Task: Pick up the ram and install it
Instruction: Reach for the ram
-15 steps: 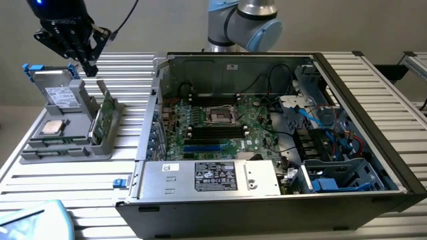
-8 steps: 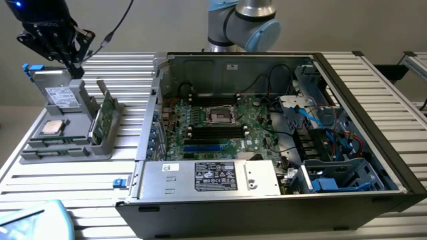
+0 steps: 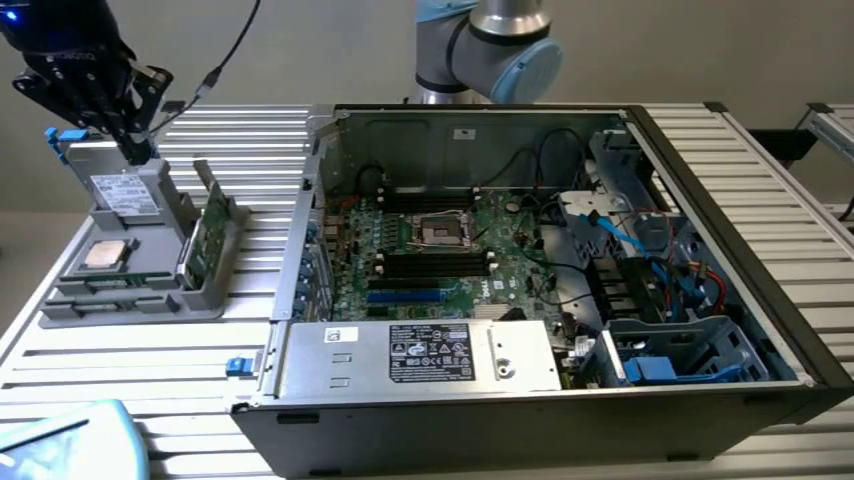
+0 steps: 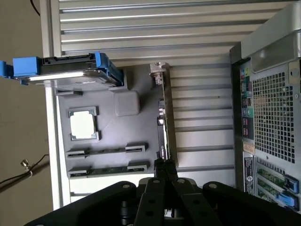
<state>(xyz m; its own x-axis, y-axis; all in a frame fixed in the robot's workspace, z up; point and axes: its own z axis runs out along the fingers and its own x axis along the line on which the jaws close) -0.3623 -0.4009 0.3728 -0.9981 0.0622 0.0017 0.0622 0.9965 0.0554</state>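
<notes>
Right now my black pincer (image 3: 139,155) (image 4: 164,164) hangs above the grey moulded tray (image 3: 134,305) (image 4: 141,127) at the exterior view's left, its fingers pressed together with nothing between them. The ram (image 3: 200,235) (image 4: 163,122), two long thin green circuit-board sticks, stands on edge in the tray's two low holders, at the front in the exterior view. In the wrist view my fingertips line up with one end of the expansion card on the side nearest the open black-and-silver computer case, while the exterior view shows them above it and not touching. In the same tray sit a boxy silver drive with a white label and blue side rails (image 3: 124,192) (image 4: 70,75) and a square silver processor chip (image 3: 107,255) (image 4: 83,125). Tray and case rest side by side on the ribbed aluminium table (image 3: 134,380) (image 4: 141,28). Inside the case the green motherboard (image 3: 514,250) lies exposed.
</notes>
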